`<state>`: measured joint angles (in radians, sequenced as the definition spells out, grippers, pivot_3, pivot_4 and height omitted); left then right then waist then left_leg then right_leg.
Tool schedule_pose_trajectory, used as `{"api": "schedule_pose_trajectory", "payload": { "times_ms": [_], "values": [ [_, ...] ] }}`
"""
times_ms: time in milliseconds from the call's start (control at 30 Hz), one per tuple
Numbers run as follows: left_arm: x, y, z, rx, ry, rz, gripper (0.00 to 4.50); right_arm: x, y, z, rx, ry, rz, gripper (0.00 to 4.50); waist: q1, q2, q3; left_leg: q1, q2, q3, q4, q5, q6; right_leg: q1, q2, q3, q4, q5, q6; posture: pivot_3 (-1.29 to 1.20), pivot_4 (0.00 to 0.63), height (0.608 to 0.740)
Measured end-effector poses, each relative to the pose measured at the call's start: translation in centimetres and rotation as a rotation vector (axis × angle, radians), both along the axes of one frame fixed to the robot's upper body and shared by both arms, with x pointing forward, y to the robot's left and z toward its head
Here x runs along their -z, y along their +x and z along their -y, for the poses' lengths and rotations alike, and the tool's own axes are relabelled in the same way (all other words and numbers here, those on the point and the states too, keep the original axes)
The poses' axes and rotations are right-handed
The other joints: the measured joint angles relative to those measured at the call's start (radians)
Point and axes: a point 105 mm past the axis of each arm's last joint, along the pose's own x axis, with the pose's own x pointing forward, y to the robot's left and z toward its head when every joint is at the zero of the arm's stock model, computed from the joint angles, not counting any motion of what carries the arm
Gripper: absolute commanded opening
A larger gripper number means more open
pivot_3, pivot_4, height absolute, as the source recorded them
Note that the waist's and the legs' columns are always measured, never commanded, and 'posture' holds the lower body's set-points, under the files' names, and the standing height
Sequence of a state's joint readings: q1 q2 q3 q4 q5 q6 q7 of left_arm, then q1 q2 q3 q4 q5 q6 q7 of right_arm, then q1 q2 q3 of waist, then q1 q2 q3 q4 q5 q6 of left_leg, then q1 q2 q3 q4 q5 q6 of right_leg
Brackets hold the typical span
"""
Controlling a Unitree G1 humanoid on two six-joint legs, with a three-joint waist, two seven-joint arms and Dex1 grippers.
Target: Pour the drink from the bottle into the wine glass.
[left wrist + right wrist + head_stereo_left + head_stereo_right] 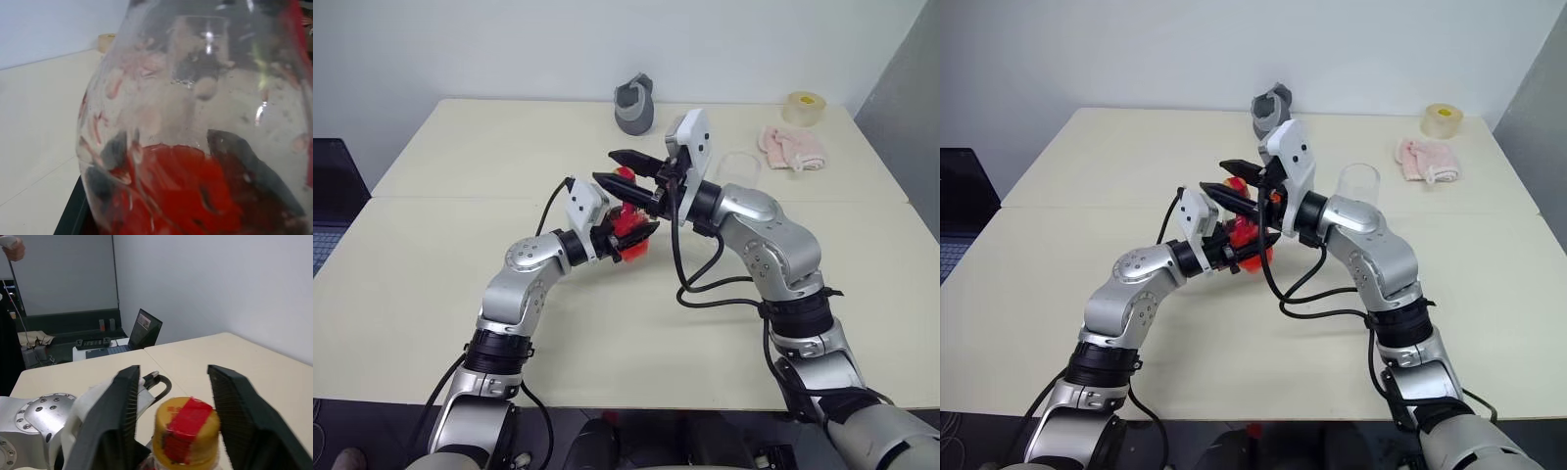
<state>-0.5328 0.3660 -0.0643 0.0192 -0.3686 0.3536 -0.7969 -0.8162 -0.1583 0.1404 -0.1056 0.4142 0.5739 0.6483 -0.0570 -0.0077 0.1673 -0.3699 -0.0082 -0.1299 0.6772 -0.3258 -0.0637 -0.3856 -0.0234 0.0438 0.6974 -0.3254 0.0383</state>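
Two end effectors flank one bottle, one glass behind.

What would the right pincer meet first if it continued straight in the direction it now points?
Probably the small clear plastic bottle's yellowish cap with red label: it sits between the right pincer's black fingers, apparently untouched. Beyond is cream tabletop.
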Motion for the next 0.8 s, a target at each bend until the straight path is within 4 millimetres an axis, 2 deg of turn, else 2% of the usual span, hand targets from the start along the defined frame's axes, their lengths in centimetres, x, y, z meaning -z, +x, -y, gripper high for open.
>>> {"api": "schedule_pose_trajectory", "payload": {
  "times_ms": [300,500,600,733,800],
  "values": [
    [-0.2,-0.4,0.0,0.006,0.003,0.001,2.29,-0.1,-0.2,0.0,-0.022,-0.002,0.018,1.23,0.0,0.0,0.0,0.0,0.0,0.0,0.0,0.0,0.0,0.0,0.0,0.0,0.0,0.0,0.0,0.0,0.15,0.74],
    [0.2,-3.8,-1.0,0.076,0.061,-0.025,2.29,0.1,-2.1,-0.5,-0.31,-0.075,0.052,1.23,-0.006,0.0,0.0,0.0,0.001,0.0,-0.001,0.0,0.0,-0.001,0.0,0.0,0.0,0.0,0.0,0.0,0.15,0.74],
    [-0.3,-5.4,-1.3,0.115,0.085,-0.025,2.29,-0.3,-3.0,-0.8,-0.468,-0.095,0.094,1.23,-0.003,0.001,0.001,0.0,0.001,0.0,-0.001,0.0,0.001,0.0,0.0,0.0,0.0,0.0,-0.001,0.0,0.15,0.74],
    [-0.6,-6.2,-1.5,0.133,0.089,-0.039,2.29,-0.7,-3.3,-1.2,-0.593,-0.113,0.14,1.23,-0.001,0.001,0.001,0.002,0.001,-0.001,0.0,0.0,0.001,0.002,0.0,-0.001,0.0,0.001,-0.001,0.0,0.15,0.74],
    [-0.5,-6.3,-1.7,0.126,0.091,-0.045,2.29,-0.6,-3.1,-1.3,-0.608,-0.108,0.134,1.94,0.0,0.001,0.001,0.002,0.001,-0.001,0.0,0.0,0.001,0.002,0.0,-0.001,0.0,0.001,-0.002,0.0,0.15,0.74]
  ]
}}
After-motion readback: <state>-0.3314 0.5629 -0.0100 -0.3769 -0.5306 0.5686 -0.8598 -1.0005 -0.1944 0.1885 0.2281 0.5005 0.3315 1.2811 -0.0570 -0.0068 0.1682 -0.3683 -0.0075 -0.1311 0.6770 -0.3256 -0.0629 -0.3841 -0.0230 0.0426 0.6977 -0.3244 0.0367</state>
